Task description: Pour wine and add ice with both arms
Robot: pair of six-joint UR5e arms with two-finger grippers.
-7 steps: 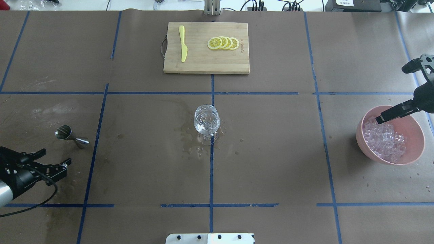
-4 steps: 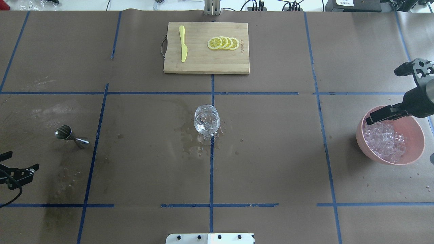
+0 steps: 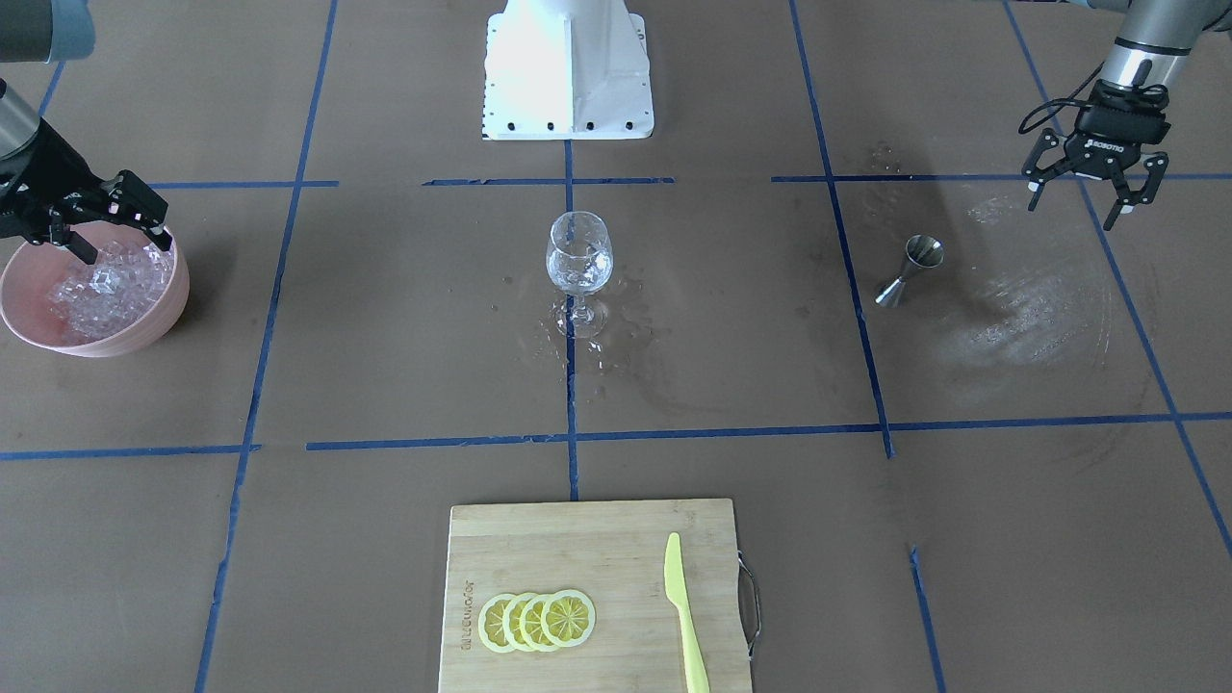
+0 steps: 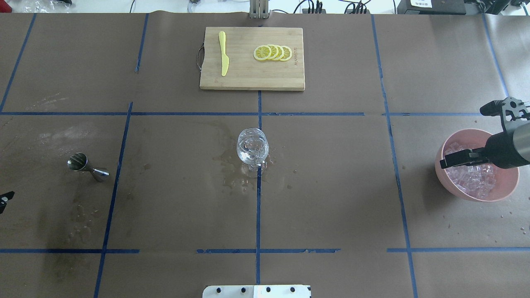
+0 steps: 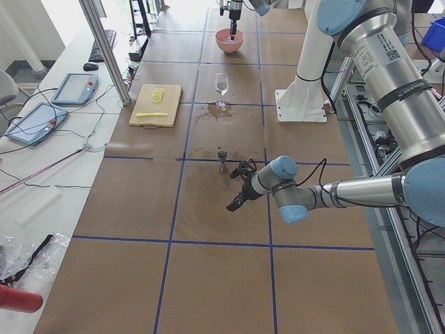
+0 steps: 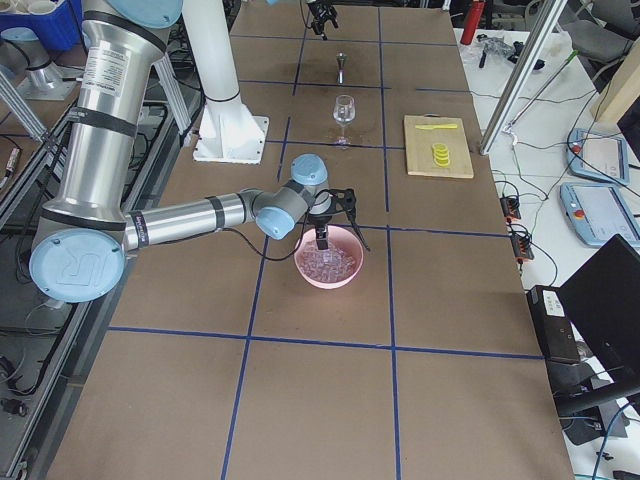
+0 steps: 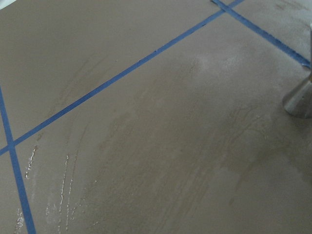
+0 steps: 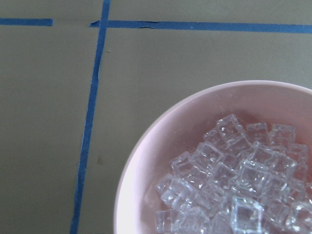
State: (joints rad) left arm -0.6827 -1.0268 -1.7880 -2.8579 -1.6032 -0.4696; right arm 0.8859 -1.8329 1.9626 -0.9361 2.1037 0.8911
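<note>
A clear wine glass [image 4: 252, 147] stands mid-table, also in the front view [image 3: 579, 258]; the wine in it is clear and barely visible. A pink bowl [image 4: 511, 182] at the right holds a heap of ice [image 4: 472, 178], also seen in the right wrist view [image 8: 234, 185]. My right gripper [image 4: 469, 167] is open and empty just above the bowl [image 3: 178, 289], one finger over the ice [image 3: 101, 284]. My left gripper [image 3: 1073, 214] is open and empty, above the table left of a steel jigger [image 3: 910, 268]; only a fingertip [image 4: 6, 196] shows overhead.
A wooden cutting board [image 4: 248, 78] at the far side carries lemon slices [image 4: 273, 52] and a yellow knife [image 4: 223, 54]. Spilled liquid [image 4: 234, 174] surrounds the glass foot. Wet streaks lie near the jigger [image 4: 85, 165]. The white pedestal [image 3: 568, 67] stands at the robot's side.
My left gripper has pulled back leftwards, almost out of the overhead view. My right gripper has moved toward the robot's side, over the bowl and ice, staying open.
</note>
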